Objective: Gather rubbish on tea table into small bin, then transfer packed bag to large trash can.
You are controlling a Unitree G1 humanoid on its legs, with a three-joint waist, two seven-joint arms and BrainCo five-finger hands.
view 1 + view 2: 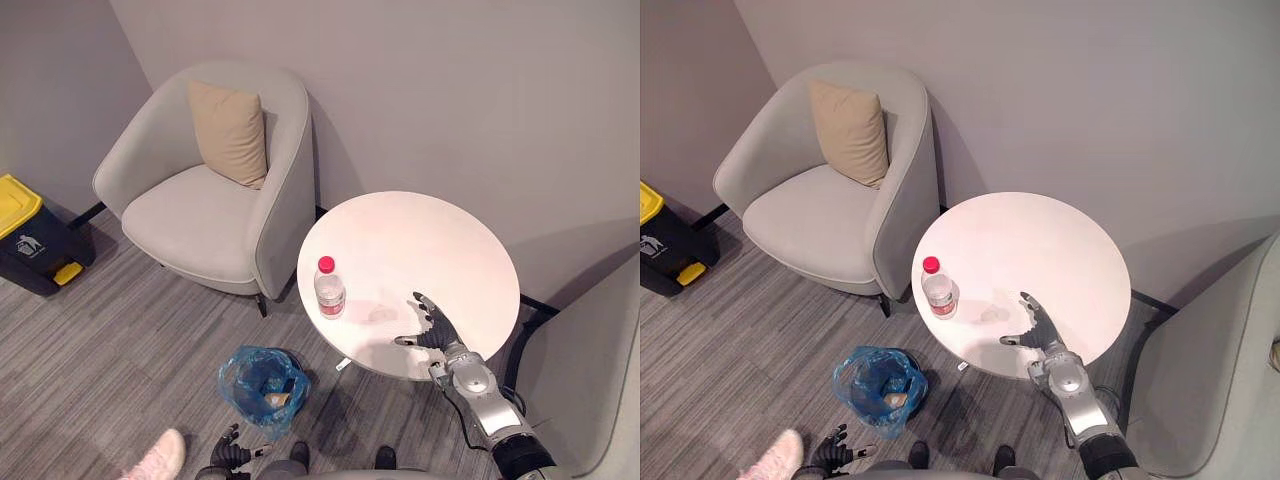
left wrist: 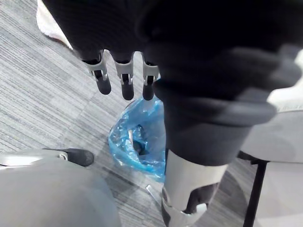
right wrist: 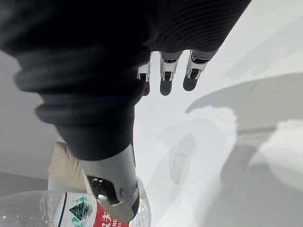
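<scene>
Nearest, the left robot hand (image 1: 232, 450) hangs low, fingers relaxed and empty, just near of the blue-bagged small bin (image 1: 262, 385) on the floor. Farther on, the right robot hand (image 1: 432, 325) holds straight, empty fingers over the near edge of the round desk (image 1: 420, 240). The bottle (image 1: 329, 288) stands upright at the desk's left edge, left of that hand and apart from it, so the right arm looks the nearer reach. The large trash can (image 1: 30, 235) sits far left
</scene>
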